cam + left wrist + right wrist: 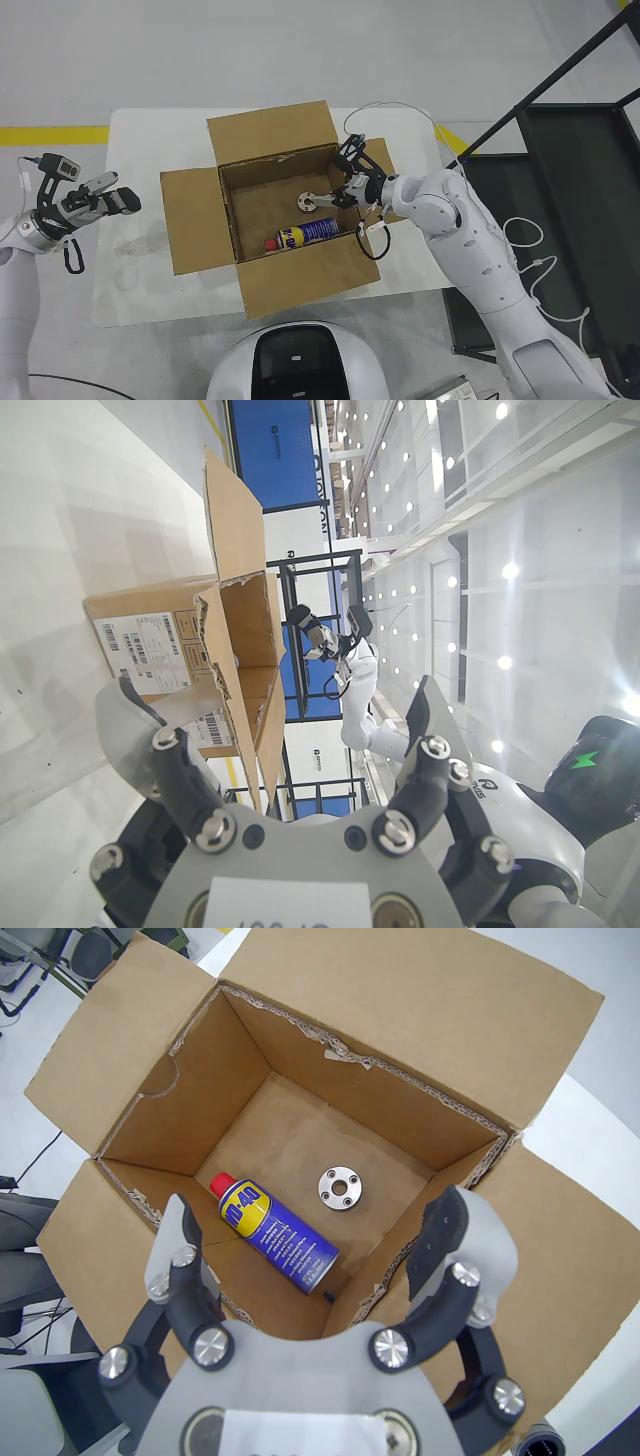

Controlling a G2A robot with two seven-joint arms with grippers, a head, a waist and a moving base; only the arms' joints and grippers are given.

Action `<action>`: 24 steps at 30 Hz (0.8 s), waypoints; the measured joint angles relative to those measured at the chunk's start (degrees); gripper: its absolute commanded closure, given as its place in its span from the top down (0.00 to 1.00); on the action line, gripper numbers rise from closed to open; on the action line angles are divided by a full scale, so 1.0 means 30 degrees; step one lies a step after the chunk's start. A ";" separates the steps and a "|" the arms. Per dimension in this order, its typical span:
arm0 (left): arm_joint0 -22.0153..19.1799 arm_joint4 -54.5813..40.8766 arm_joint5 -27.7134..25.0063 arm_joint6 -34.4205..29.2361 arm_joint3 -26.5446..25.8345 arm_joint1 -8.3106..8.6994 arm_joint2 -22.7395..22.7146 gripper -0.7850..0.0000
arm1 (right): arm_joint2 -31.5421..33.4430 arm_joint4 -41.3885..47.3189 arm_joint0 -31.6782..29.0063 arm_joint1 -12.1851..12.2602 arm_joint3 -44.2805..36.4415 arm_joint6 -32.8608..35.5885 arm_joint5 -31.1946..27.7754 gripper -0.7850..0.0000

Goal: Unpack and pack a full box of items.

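Likely unpacking | right gripper (312,1205) hovering above cardboard box (400,1073), spread, empty | spray can (275,1233) lying at floor's near edge, metal flange (340,1188) mid-floor | left gripper (113,192) spread at table (140,140) left edge | next: dropping onto 1 item

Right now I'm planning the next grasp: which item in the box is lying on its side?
The blue, red-capped spray can lies on its side; the round metal flange beside it rests flat on its face.
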 measured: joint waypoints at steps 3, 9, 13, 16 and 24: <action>0.0000 0.0000 0.0000 0.0000 0.0000 0.0000 0.0000 1.00 | 0.0000 0.0000 0.0000 0.0000 0.0000 0.0000 0.0000 1.00; 0.0000 0.0000 0.0000 0.0000 0.0000 0.0000 0.0000 1.00 | 0.0000 0.0000 -0.0001 0.0000 0.0001 0.0000 0.0000 1.00; 0.0000 0.0000 0.0000 0.0000 0.0000 0.0000 0.0000 1.00 | -0.0038 0.0698 0.0160 -0.0050 0.0828 -0.0664 -0.0041 1.00; 0.0000 0.0000 0.0000 0.0000 0.0000 0.0000 0.0000 1.00 | -0.0637 0.0364 0.0539 -0.0185 0.1572 -0.1365 0.0340 1.00; 0.0000 0.0000 0.0000 0.0000 0.0000 0.0000 0.0000 1.00 | -0.4236 0.0052 0.2069 -0.1054 0.3795 -0.1928 0.1078 1.00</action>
